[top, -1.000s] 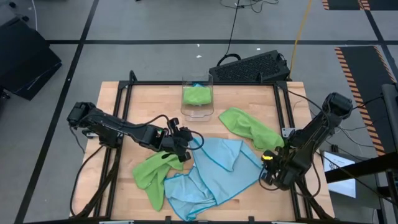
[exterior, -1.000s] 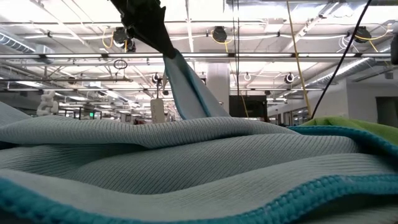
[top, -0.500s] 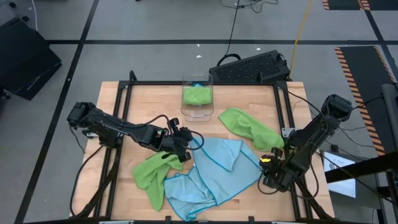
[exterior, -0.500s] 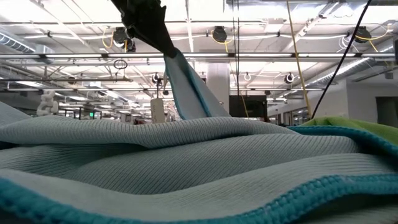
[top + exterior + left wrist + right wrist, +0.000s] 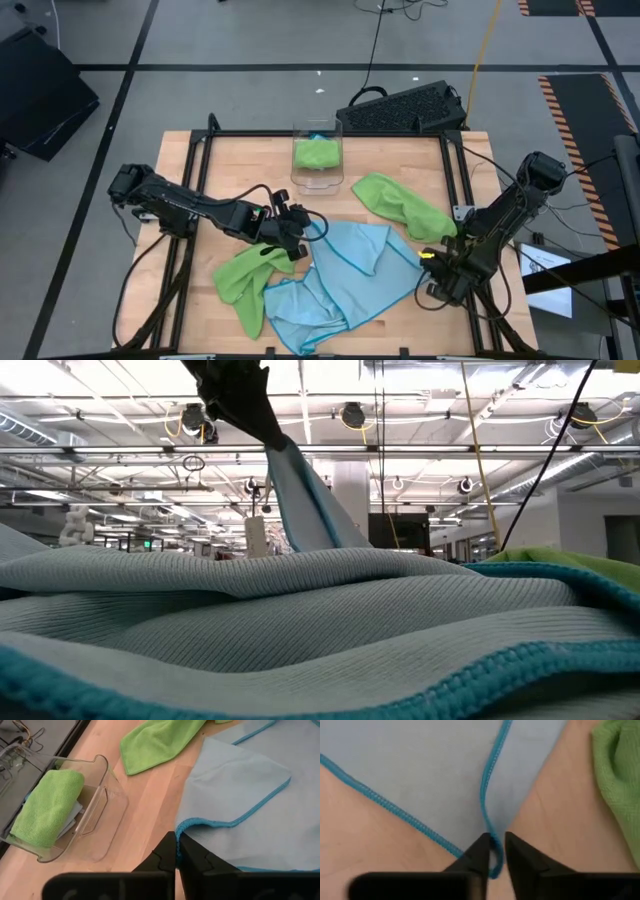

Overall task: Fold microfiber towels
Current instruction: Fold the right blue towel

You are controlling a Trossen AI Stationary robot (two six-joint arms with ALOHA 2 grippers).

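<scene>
Wooden table (image 5: pixel 220 180), frame rails around it. Left gripper (image 5: pixel 293 232) sits left of centre — fingers pressed together, pinching a corner of the blue towel (image 5: pixel 345 275) spread mid-table. A green towel (image 5: pixel 245 280) lies crumpled beside it. A bin (image 5: pixel 318 160) at the rear holds a folded one. Right gripper (image 5: pixel 432 268) pinches the blue towel's right corner; another green towel (image 5: pixel 400 205) lies behind.

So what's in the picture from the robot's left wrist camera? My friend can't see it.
The left gripper is shut on the edge of a light blue towel lying on the wooden table. Nearby, a clear plastic bin holds a folded lime green towel, and another green towel lies loose farther off.
</scene>
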